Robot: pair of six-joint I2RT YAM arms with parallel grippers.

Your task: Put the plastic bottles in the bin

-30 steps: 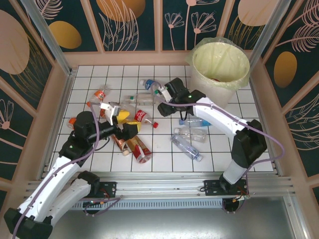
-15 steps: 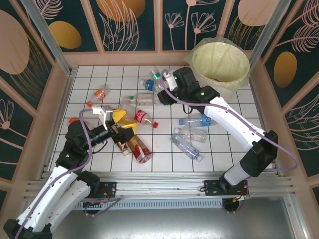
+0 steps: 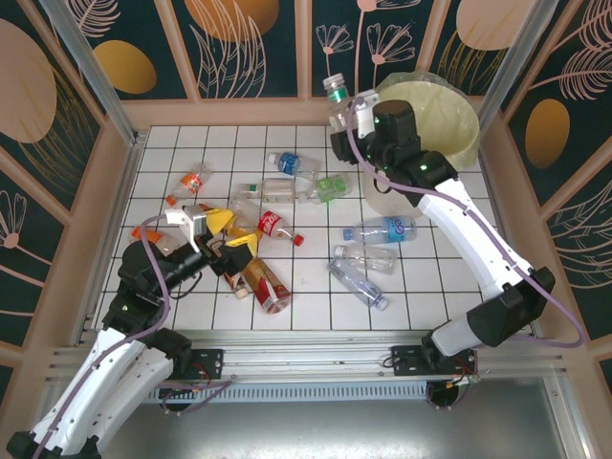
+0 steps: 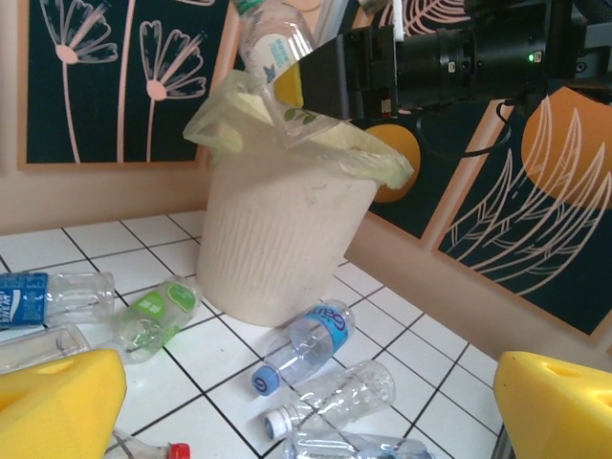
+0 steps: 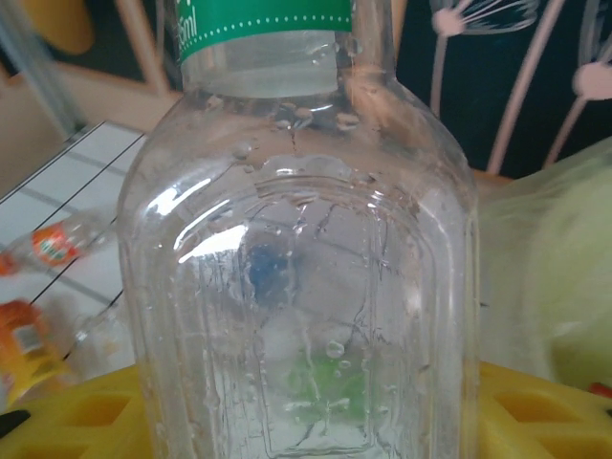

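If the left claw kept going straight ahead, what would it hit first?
Likely the bin, though depth is unclear: if the left gripper is tilted down, the blue-capped bottle lying before it comes first.

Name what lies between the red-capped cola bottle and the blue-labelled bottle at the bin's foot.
Bare white tile, seen in the top view, separates the red-capped cola bottle from the blue-labelled bottle; a clear bottle lies just off that line.

Green label on bottle: partial "5ml".
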